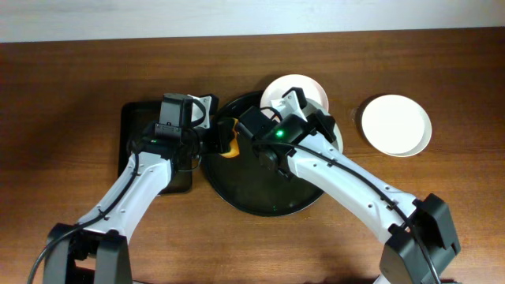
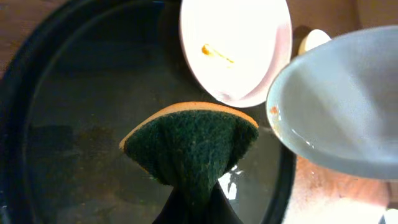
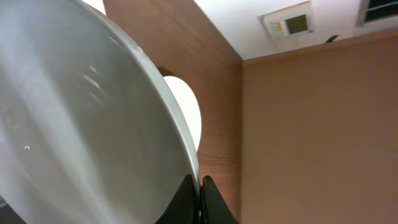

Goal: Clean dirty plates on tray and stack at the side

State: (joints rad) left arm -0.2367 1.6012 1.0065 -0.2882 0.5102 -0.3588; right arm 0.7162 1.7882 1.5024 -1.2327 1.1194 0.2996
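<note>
Right pincer [image 3: 200, 198] pinches only the rim of the tilted grey-green plate [image 3: 81, 124] above the tray [image 1: 260, 197], so a hard scrub from the sponge [image 2: 193, 146] clenched in the left pincer [image 2: 194, 200] could lever it loose onto the smeared white plate [image 2: 236, 43].

Brown wooden table [image 1: 79, 71], tan wall [image 3: 311, 137]

Overhead: straight down, far out, whole table [image 1: 71, 71]. Left wrist: close, angled down into the tray [image 2: 62, 155]. Right wrist: hugging a grey plate [image 3: 74, 112], aimed sideways and down across the table. Same tray overhead too.
</note>
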